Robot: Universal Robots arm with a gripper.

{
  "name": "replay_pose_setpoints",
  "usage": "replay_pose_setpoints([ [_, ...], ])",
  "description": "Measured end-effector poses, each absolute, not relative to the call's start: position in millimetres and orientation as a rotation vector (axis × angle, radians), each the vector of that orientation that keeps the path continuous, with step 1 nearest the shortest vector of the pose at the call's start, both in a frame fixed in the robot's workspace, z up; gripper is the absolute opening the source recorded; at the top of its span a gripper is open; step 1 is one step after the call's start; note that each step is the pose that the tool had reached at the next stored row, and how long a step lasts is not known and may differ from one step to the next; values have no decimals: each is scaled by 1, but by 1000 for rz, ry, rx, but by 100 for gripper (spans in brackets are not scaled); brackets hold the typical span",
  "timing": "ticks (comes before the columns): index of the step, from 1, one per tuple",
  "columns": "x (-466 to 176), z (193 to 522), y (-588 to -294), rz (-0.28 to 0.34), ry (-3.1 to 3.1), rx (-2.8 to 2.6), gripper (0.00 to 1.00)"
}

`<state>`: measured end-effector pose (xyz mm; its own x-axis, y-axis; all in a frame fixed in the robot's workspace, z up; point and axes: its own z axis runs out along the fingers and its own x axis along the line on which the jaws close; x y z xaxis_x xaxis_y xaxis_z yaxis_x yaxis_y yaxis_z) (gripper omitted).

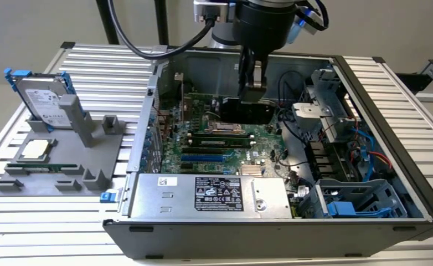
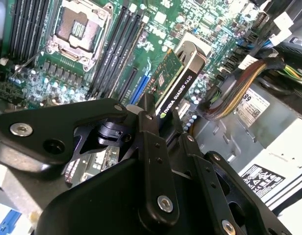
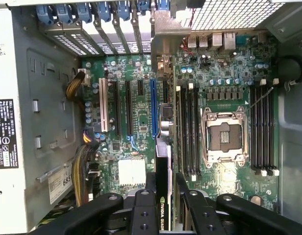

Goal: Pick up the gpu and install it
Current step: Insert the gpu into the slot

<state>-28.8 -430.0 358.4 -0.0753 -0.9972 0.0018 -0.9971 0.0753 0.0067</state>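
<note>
one pincer (image 3: 162, 208) clamped on the gpu (image 3: 162, 191), edge-on above the motherboard (image 3: 141, 105).

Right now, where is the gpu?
The gpu is held edge-on in the claw, above the motherboard inside the open computer case, near the blue slot.

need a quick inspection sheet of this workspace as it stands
surface: ribbed metal table, open computer case lying on it
job's things: gpu held edge-on above the motherboard, not yet seated in a slot
clutter: grey fixture at the exterior view's left, carrying a hard drive and a processor
grippers: gripper inside the case, jaws shut on the gpu
cables: bundled wires beside the power supply
surroundings: plain wall behind; black upright posts behind the table, a metal rail at the exterior view's right edge
</note>
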Motion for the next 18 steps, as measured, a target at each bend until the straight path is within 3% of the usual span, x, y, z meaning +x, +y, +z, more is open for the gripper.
replay_pose_setpoints([
  [18, -29, 354, -430, -5, -2299, 2132, 0],
])
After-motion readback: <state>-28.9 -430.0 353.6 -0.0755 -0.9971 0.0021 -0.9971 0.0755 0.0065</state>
